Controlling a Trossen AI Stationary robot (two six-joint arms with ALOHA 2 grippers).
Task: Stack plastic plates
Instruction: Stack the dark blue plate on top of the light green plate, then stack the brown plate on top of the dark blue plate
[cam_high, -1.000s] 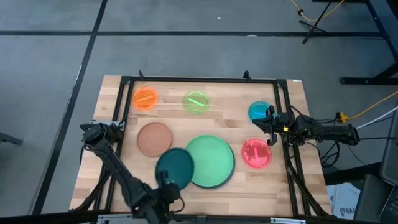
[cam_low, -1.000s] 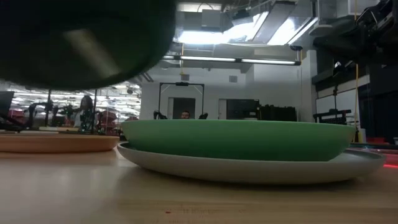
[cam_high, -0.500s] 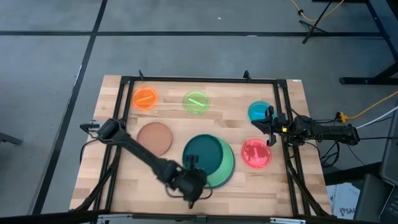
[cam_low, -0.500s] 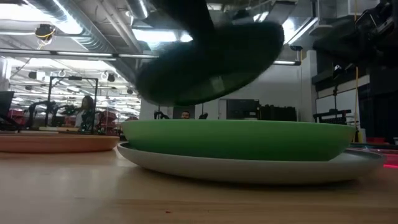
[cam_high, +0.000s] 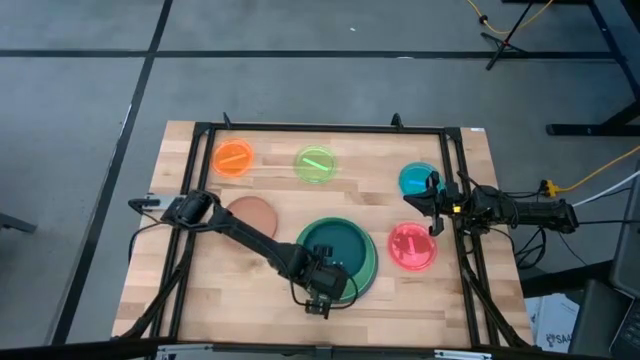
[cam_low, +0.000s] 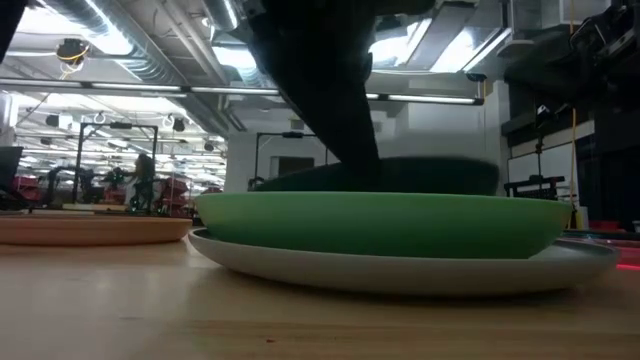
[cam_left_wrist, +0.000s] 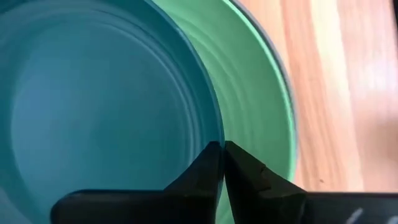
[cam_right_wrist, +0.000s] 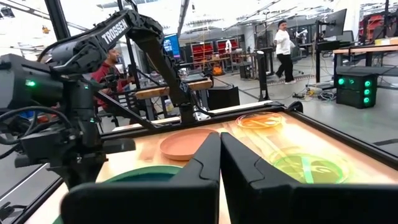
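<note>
From above we see the left gripper at the near rim of the dark teal plate, which sits inside the light green plate near the middle of the counter. The low view shows us a grey plate lying under the green one, with the teal plate's dark edge showing just above the green rim and the left arm coming down in front of it. The left wrist view gives us what neither of those does: the jaws are just starting to open on the teal plate's rim, one finger inside the plate and the other outside it, over the green plate. The right gripper waits at the counter's right side, between the blue plate and the pink-red plate, and its own view shows us its jaws pressed together with nothing between them. The brown plate lies to the left of the stack, partly covered by the left arm, and the orange plate and the lime plate lie along the far edge. From above the grey plate is hidden from us but for a thin edge, and we cannot tell whether the teal plate rests flat in the green one.
</note>
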